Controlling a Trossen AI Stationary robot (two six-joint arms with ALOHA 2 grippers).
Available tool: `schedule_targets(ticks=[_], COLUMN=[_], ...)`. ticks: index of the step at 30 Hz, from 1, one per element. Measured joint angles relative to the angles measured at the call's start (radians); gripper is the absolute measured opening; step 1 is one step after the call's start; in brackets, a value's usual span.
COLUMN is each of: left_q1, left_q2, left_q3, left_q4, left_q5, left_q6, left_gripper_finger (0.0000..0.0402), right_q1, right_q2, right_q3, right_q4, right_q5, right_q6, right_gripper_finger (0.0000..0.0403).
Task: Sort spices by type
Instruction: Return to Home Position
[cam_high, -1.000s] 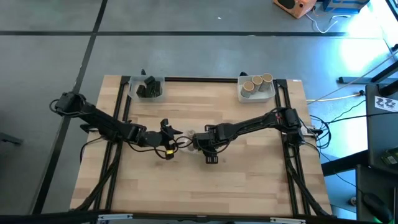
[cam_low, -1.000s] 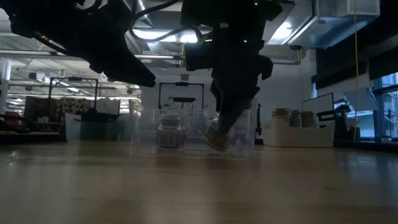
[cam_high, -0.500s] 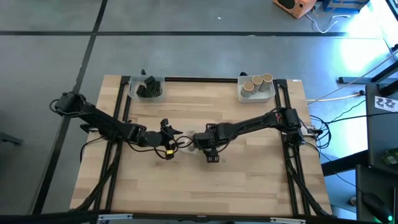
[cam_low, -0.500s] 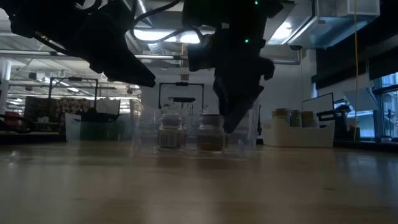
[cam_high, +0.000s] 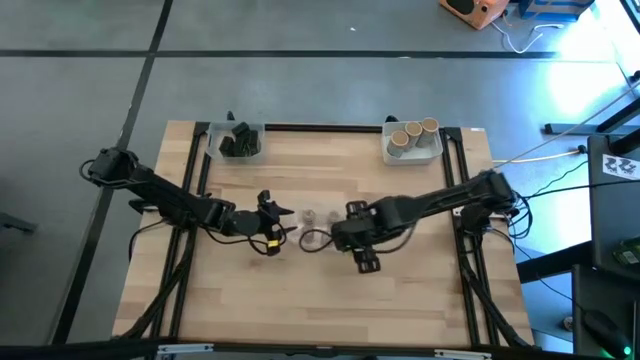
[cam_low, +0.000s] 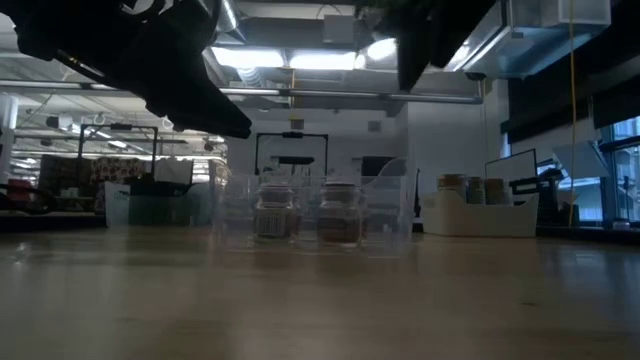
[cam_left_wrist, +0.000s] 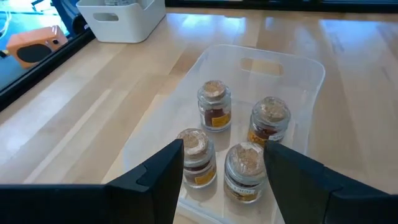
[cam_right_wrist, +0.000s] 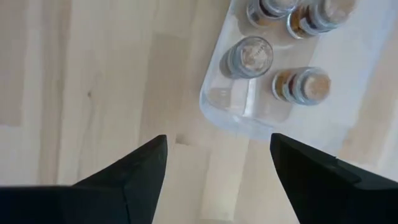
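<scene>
Four small jars with pale cork tops (cam_left_wrist: 214, 102) stand upright in a clear plastic tray (cam_left_wrist: 280, 62) at the table's middle (cam_high: 312, 220). In the low view two of them show side by side (cam_low: 340, 212). My left gripper (cam_left_wrist: 222, 180) is open and empty, hovering just left of the tray (cam_high: 272, 222). My right gripper (cam_right_wrist: 217, 168) is open and empty, raised above the table just right of the tray (cam_high: 352, 240); its wrist view looks down on the jars (cam_right_wrist: 249, 56). Dark blocky objects lie in a tray at the far left (cam_high: 238, 142). Tan cylinders stand in a white tray at the far right (cam_high: 412, 138).
Black rails run along the table's left and right sides (cam_high: 200, 180). A cable loop (cam_high: 315, 238) hangs over the wood between the two grippers. Bare wood stretches toward the near edge (cam_high: 320, 300).
My right gripper has set a tilted jar upright in the clear tray and let go of it. It has then risen and drawn back toward the table's right and near edges. The jar stays standing next to the others.
</scene>
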Motion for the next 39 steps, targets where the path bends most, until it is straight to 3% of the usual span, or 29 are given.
schedule_targets(ticks=[7,10,15,25,31,39], left_q1=[0.000,0.002,0.024,0.077,0.106,0.114], left_q2=[0.000,0.000,0.000,0.000,-0.029,-0.225], left_q3=[0.000,0.000,0.000,0.000,0.000,-0.032], left_q4=[-0.002,-0.002,-0.002,0.009,0.021,0.013], left_q5=[-0.002,-0.003,-0.003,0.015,0.127,0.233], left_q6=[-0.007,-0.017,-0.031,0.003,0.074,0.163], left_gripper_finger=[0.0205,0.0205,0.0205,0.0201,0.0136,0.0039], right_q1=[0.062,0.085,0.088,-0.035,-0.135,-0.182], right_q2=[-0.106,-0.173,-0.348,-0.824,-1.061,-1.325], right_q3=[-0.001,-0.062,-0.297,-0.866,-1.114,-1.291], right_q4=[-0.009,0.014,0.144,0.653,0.869,1.014], right_q5=[0.095,0.131,0.157,0.161,0.085,0.072], right_q6=[0.000,-0.001,0.022,0.001,-0.002,0.000], right_gripper_finger=[0.0247,0.0228,0.0195,0.0151,0.0143,0.0142])
